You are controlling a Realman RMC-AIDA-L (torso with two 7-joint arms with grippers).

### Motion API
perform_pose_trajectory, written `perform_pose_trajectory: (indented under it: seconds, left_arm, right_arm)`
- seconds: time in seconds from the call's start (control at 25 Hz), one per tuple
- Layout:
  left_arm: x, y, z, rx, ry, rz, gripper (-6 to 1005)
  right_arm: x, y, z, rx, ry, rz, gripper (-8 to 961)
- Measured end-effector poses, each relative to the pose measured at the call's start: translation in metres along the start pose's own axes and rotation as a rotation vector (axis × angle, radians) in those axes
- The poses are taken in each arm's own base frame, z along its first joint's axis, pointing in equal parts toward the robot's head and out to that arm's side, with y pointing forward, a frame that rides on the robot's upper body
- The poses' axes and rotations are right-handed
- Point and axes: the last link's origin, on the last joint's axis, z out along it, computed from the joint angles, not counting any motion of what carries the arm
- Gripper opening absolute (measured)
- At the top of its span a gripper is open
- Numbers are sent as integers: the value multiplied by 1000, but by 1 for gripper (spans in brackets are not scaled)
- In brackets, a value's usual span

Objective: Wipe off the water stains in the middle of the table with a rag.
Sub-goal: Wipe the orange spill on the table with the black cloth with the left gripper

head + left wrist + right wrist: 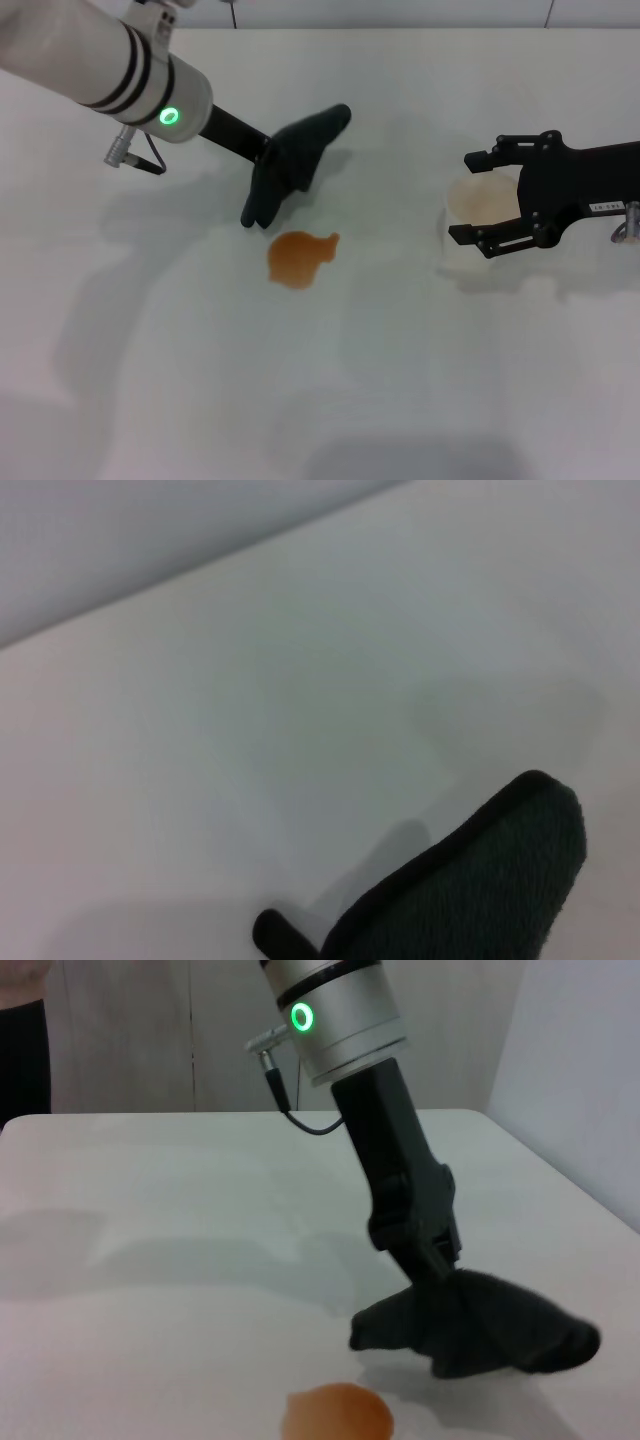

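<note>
Stain [301,258] sits mid-worktop [330,400], whole and orange, not smeared, so no wiping shows yet. Rag [292,165] is just at its 11 o'clock, hanging from the left gripper [272,160], which is clamped on it; rag's low corner is near the worktop, just short of the stain. Pickup looks done; pressing down and sweeping across the stain are left. Right gripper [484,197] at 3 o'clock, spread wide around a cup [480,205], idle.
</note>
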Motion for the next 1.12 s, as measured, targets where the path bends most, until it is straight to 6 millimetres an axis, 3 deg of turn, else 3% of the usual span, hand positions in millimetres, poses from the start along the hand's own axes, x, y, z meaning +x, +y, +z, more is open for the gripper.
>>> perform_pose_trajectory:
  seconds: [0.32,1.12]
  left_arm:
    - [-8,15,0,-60,-96,87,87]
    - [-15,17,16,-4,-136,163,93]
  right_arm:
    - [1,-1,0,7,1,2,873]
    - [0,-3,0,18,1,2,872]
